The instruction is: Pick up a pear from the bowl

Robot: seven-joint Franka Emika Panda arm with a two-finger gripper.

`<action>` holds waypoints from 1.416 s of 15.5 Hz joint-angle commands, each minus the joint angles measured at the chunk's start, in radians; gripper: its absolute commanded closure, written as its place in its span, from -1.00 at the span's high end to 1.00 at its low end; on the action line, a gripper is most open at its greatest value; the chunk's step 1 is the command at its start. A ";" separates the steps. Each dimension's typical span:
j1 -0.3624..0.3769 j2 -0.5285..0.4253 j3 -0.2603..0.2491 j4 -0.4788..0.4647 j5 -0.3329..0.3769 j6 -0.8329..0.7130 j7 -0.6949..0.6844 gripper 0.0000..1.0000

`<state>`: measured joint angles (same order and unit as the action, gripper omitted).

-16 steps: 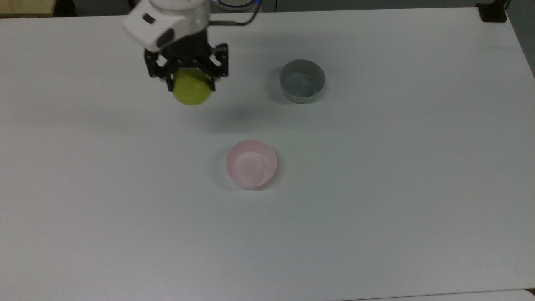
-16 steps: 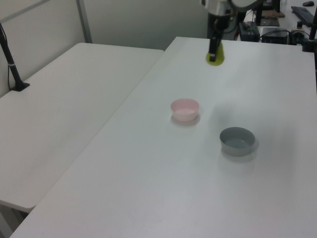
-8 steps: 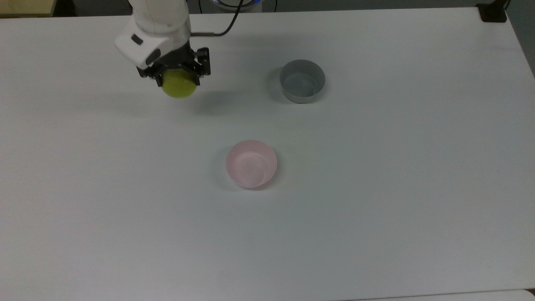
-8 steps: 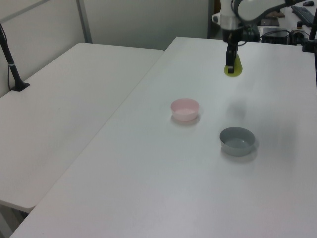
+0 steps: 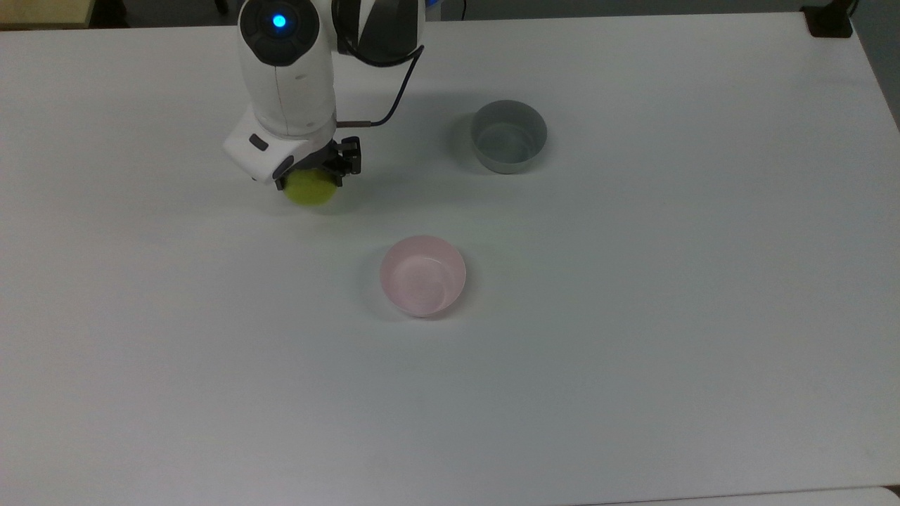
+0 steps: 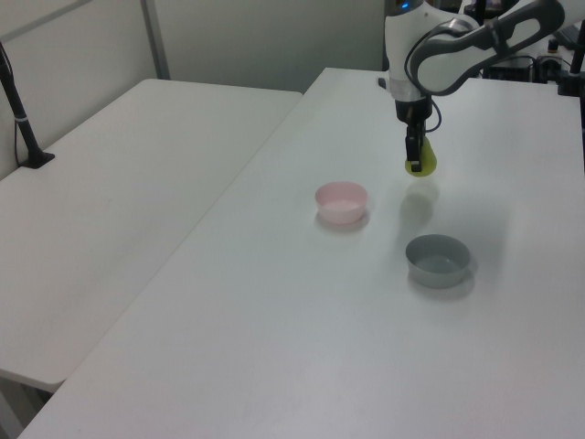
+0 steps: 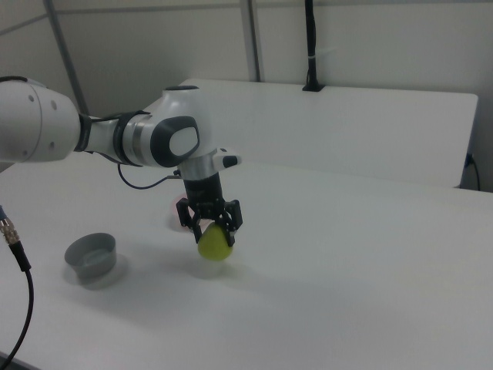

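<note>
I see my white robot arm bent over, its wrist pointing straight down. The black two-finger gripper (image 7: pixel 209 223) squeezes the small yellow-green pear (image 5: pixel 310 188), holding it just above the white table (image 5: pixel 633 351). The small round pale pink bowl (image 5: pixel 422 275) sits well apart. A grey straight-sided bowl (image 5: pixel 508 135) stands farther off.
</note>
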<state>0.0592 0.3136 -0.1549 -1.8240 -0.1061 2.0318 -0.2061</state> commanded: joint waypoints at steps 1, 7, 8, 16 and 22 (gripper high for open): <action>0.010 0.015 -0.003 -0.005 -0.018 0.045 0.014 -0.11; 0.007 0.045 -0.005 -0.006 -0.027 0.077 0.008 0.69; 0.005 0.045 -0.005 -0.005 -0.027 0.077 0.007 0.84; 0.007 -0.033 -0.015 0.020 -0.015 0.053 0.019 1.00; 0.008 -0.189 -0.008 0.069 0.025 -0.148 0.129 1.00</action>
<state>0.0578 0.2140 -0.1618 -1.7546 -0.1126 1.9868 -0.1324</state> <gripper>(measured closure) 0.000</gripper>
